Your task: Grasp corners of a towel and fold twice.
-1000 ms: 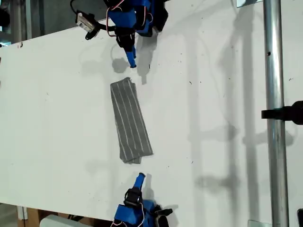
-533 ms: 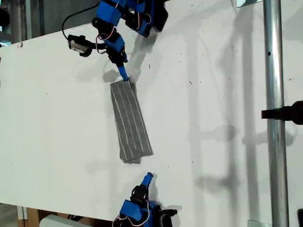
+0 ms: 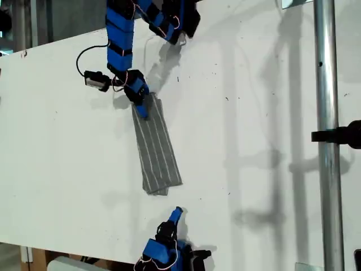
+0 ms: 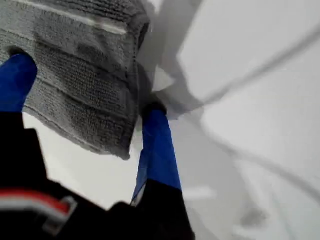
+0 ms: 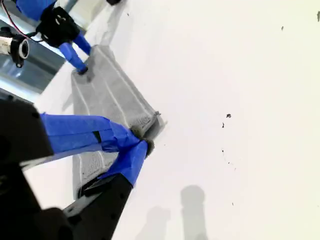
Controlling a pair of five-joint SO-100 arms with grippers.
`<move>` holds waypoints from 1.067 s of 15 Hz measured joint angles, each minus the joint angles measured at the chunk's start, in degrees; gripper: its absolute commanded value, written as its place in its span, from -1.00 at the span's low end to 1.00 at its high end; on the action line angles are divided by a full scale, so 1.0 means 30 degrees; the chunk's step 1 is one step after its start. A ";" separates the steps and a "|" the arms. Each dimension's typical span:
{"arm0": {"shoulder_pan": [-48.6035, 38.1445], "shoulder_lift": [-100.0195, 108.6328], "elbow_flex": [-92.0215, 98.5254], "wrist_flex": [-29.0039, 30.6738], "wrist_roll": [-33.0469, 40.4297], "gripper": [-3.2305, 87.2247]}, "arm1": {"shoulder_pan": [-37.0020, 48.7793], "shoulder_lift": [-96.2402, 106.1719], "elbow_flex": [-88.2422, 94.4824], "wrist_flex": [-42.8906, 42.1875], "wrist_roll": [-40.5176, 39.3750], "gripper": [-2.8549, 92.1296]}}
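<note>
The towel lies folded into a long narrow grey striped strip on the white table. My first gripper reaches down from the exterior view's top onto the strip's far end. In the first wrist view the towel fills the upper left and my first gripper is open: one finger presses on the cloth, the other sits on the table just off its edge, near a corner. My second gripper is shut and empty, just short of the strip's near end. The second wrist view shows it before the towel.
A metal pole with a black clamp stands at the exterior view's right. The table's edge runs along the upper left of that view. A small camera hangs beside my first gripper.
My first arm has swung down from the exterior view's top and set its open fingers on the towel's far end. My second gripper shifted slightly right, then stayed still.
</note>
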 measured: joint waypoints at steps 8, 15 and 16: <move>0.0469 0.0000 0.0000 0.0352 -0.0527 -0.99 | -0.3193 -0.2549 -0.3662 0.1143 0.0146 -0.94; 0.0527 0.0029 0.0000 0.0352 -0.0176 -0.99 | -0.6270 0.9668 -0.5156 1.9395 0.1230 -0.94; 0.0527 0.0029 0.0059 0.0352 -0.0176 -0.99 | -0.6885 0.8760 -0.7764 2.0273 0.1143 -0.94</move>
